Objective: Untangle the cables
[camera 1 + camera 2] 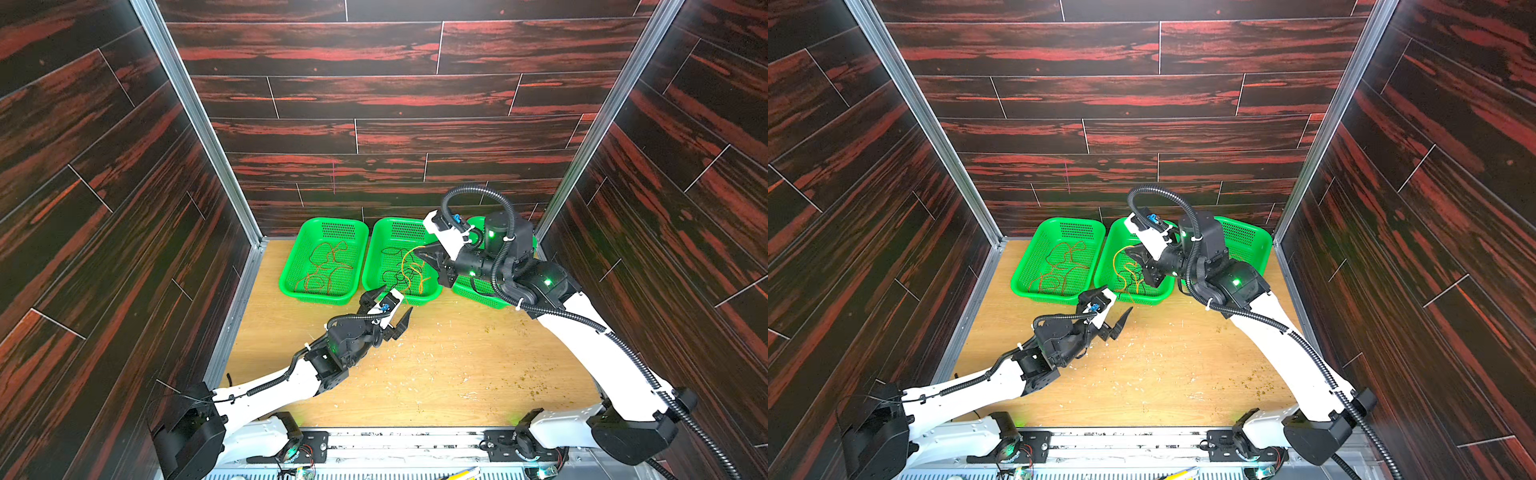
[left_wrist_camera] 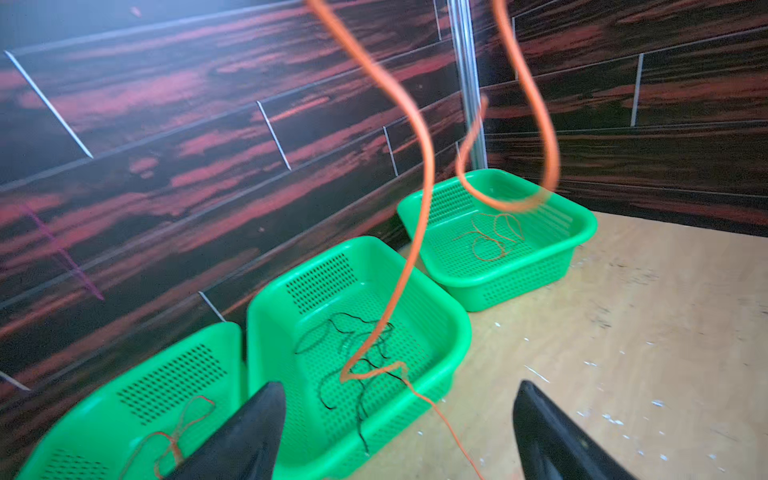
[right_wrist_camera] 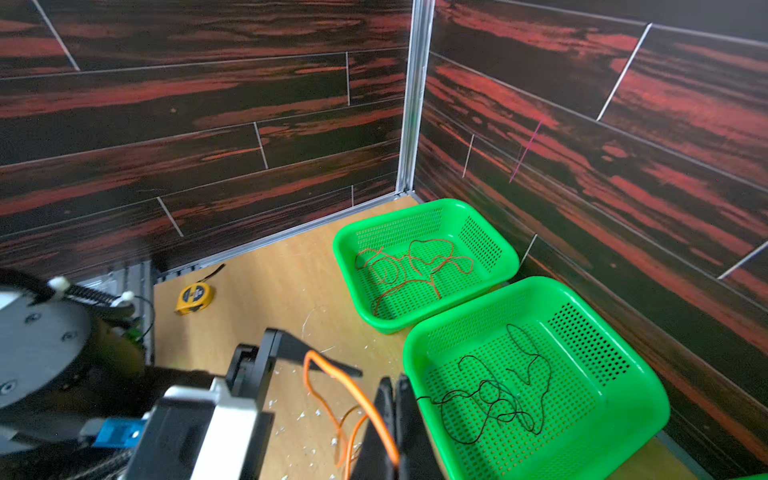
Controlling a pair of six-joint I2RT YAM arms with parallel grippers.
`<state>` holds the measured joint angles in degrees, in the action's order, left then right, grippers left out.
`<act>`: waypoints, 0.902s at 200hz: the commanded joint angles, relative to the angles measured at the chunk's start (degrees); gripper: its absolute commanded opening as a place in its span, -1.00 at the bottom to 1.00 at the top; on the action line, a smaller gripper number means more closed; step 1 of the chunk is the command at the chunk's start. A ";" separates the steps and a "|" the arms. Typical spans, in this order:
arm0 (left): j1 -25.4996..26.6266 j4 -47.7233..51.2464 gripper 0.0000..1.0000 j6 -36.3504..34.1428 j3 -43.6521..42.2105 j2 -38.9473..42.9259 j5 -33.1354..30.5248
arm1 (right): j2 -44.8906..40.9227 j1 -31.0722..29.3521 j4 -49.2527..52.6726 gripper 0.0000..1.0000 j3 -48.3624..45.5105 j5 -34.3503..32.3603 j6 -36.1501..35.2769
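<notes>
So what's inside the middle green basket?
A curly black cable lies in the middle basket. An orange cable rises out, pinched by the right gripper. In both top views the right arm hides its far right corner.

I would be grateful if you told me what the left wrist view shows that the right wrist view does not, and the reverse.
Only the left wrist view: a third green basket with thin orange loops lying in it.

Only the right wrist view: a yellow tape measure on the table, and the right gripper shut on the orange cable.

Both: the left basket holding the red cable, the middle basket holding the black cable, and the orange cable itself.
</notes>
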<state>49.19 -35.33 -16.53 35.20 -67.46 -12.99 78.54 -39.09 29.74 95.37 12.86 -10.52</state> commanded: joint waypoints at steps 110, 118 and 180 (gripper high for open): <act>-1.38 9.32 -1.00 -0.26 11.56 -1.49 12.11 | 0.66 5.19 -0.59 -0.99 -2.79 3.58 2.56; -1.29 13.28 -1.00 1.67 13.41 -0.74 14.61 | 1.27 7.04 -0.75 -0.94 -3.30 6.48 3.50; -1.30 18.84 -1.00 7.79 17.94 1.63 18.20 | 4.68 10.23 -3.22 -0.23 -10.62 13.69 5.40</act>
<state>47.97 -19.35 -11.33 51.57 -67.24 3.05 82.19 -29.21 28.21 88.16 22.81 -6.55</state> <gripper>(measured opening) 0.048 0.328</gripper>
